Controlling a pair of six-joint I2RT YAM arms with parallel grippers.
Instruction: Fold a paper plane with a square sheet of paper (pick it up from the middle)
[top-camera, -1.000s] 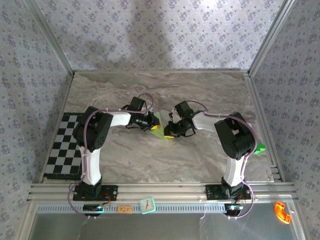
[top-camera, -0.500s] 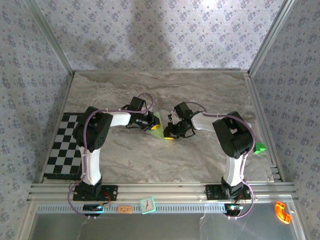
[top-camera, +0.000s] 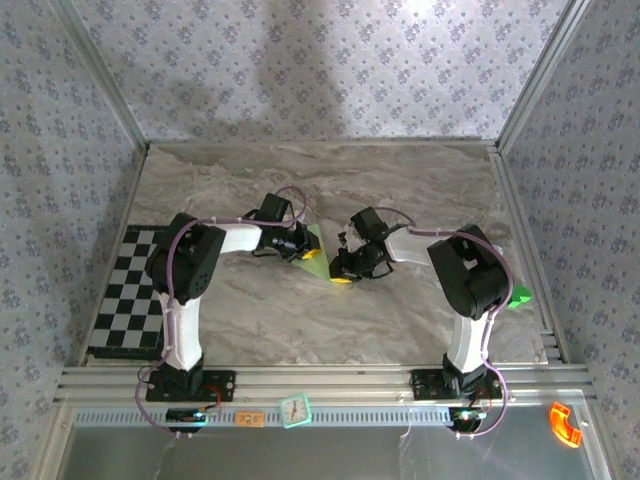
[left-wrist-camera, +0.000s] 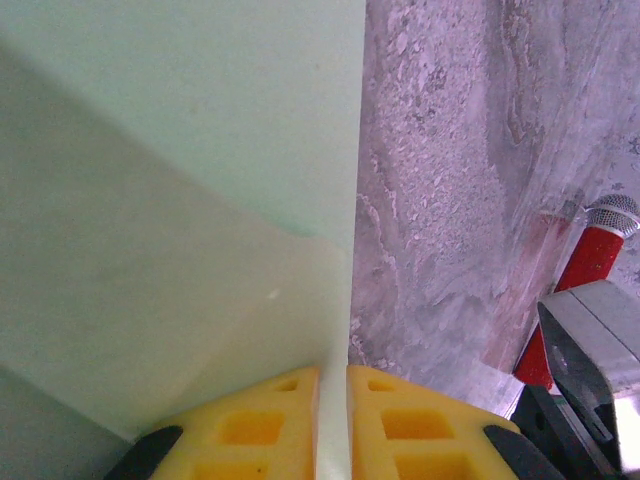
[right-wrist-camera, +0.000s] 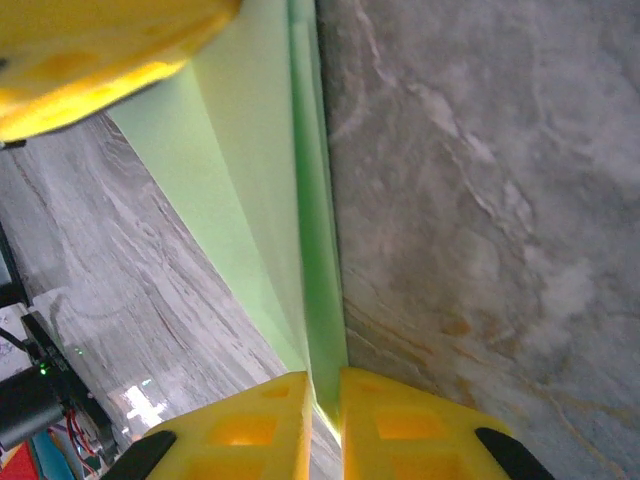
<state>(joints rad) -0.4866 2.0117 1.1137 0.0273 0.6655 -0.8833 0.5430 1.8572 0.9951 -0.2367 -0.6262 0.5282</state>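
Sheet of paper: pale green, matte and plain; from above it has a small triangular outline with its narrow end toward the arms' bases.
Place: at the middle of the marbled bench, between the two wrists. I cannot tell whether it rests on the bench or is lifted off it.
Left fingers: yellow, drawn almost together, with a thin strip of the sheet's edge pinched between them.
Right fingers: yellow, also nearly closed, with the sheet's layered edge caught in the narrow gap.
Left wrist view: a wide pale face of the sheet with one flap lying over another, their border running on a slant, and a straight edge against the bench. A red and silver part stands at the right.
Right wrist view: narrow folded strips stacked along one straight edge, and a yellow finger of the other arm at the upper left.
Top view: a green block by the right arm and a checkered mat at the left, both well apart from the sheet.
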